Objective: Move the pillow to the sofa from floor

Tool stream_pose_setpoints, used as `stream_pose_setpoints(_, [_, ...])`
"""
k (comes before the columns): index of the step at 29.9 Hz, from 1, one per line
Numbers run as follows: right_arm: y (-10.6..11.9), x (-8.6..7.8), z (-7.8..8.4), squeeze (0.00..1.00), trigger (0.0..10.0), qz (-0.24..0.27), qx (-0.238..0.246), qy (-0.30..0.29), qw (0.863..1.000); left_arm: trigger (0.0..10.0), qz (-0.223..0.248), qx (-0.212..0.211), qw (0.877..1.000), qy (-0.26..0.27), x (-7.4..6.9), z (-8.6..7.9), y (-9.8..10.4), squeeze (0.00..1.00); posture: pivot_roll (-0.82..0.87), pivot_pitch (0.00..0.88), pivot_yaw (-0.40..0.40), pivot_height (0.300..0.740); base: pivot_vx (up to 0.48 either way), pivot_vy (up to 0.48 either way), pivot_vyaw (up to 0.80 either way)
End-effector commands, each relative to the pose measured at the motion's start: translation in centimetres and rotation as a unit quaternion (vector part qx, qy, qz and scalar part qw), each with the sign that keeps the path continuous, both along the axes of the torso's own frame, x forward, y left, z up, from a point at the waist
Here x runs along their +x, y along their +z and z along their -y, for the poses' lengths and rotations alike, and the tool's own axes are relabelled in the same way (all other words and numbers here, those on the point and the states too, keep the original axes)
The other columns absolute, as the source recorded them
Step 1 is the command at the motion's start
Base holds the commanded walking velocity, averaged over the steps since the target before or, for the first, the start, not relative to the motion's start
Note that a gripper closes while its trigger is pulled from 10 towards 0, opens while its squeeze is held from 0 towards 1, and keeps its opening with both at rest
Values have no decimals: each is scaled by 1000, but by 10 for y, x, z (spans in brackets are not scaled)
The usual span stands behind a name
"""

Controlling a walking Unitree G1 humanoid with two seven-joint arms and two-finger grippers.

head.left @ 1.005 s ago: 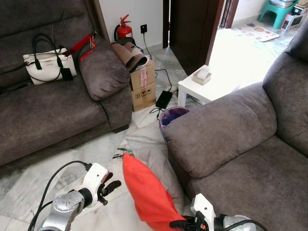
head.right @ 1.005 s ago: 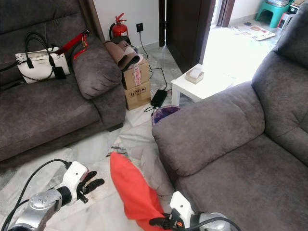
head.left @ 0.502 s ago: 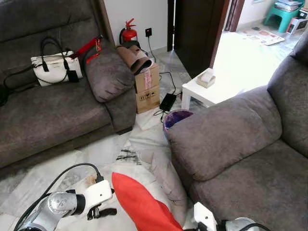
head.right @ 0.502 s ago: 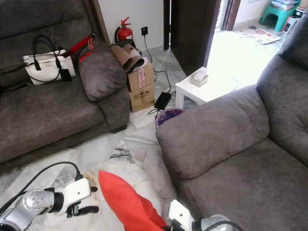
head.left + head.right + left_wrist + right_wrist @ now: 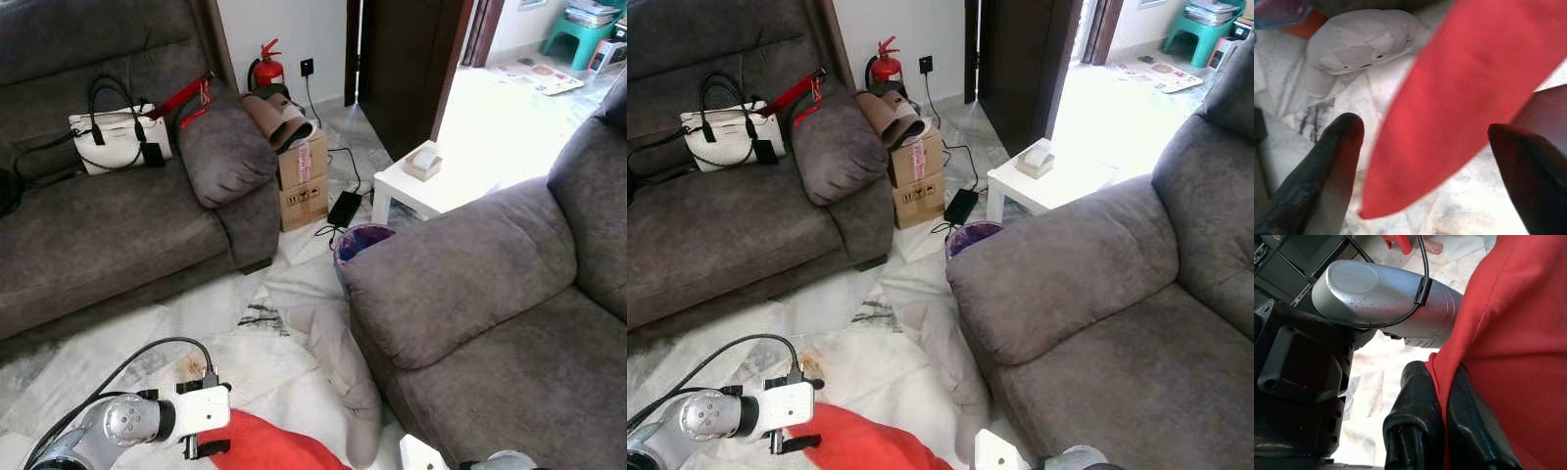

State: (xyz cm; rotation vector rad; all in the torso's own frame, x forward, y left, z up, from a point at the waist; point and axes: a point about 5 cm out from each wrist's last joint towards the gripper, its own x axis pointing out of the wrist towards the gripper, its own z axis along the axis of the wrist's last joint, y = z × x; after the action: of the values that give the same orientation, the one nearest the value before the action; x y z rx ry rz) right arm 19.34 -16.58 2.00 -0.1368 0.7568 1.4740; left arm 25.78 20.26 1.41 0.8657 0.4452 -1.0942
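The red pillow (image 5: 269, 448) sits low at the near edge of the scene, over the pale floor (image 5: 235, 294), between the two arms and just left of the near sofa (image 5: 490, 313). The right claw (image 5: 1442, 431) has its fingers pressed together on an edge of the red fabric, pinching it; the cloth bunches where they bite. The left claw (image 5: 1425, 171) is spread wide, with the pillow's tapering end hanging between its fingers and not gripped.

The pillow looks light and soft: it folds and droops from the single pinch, so it will likely sag and swing when carried. A pinch on thin cover fabric may slip or pull the cover alone. A firmer hold would take a thick fold near the middle, or the left claw could close on the free end for support.

A grey cushion (image 5: 338, 377) lies on the floor against the sofa base. A far sofa (image 5: 108, 225) on the left holds a white bag (image 5: 113, 137).
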Motion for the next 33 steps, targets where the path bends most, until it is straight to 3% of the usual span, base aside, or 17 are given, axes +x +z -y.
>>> stream_pose_setpoints(1, [12, -1, -13, 0, 10000, 12, 41, 30, 999, 10000, -26, -3, 1000, -7, -8, 1, -8, 0, -19, 151, 88, 740, 0, 0, 0])
stream_pose_setpoints(6, [18, 0, -16, 0, 10000, 15, 45, 35, 998, 10000, -42, 6, 999, -25, -14, 5, -15, 0, -22, 151, 85, 740, 0, 0, 0])
stream_pose_setpoints(12, [22, 0, -13, 0, 10000, 17, 41, 39, 998, 10000, -21, -3, 1000, 2, -11, 6, -17, 0, -25, 153, 83, 740, 0, 0, 0])
stream_pose_setpoints(22, [30, -6, -11, 0, 10000, 17, 46, 45, 998, 10000, -46, -2, 999, 21, -17, 4, -25, 0, -30, 152, 80, 740, 0, 0, 0])
stream_pose_setpoints(27, [36, -11, -6, 0, 10000, 18, 47, 48, 998, 10000, -53, 28, 998, 28, -25, -2, -35, 0, -39, 152, 78, 740, 0, 0, 0])
stream_pose_setpoints(33, [39, -14, 0, 0, 10000, 16, 38, 46, 998, 10000, -19, 54, 995, 76, -20, -15, -34, 0, -48, 151, 70, 740, 0, 0, 0])
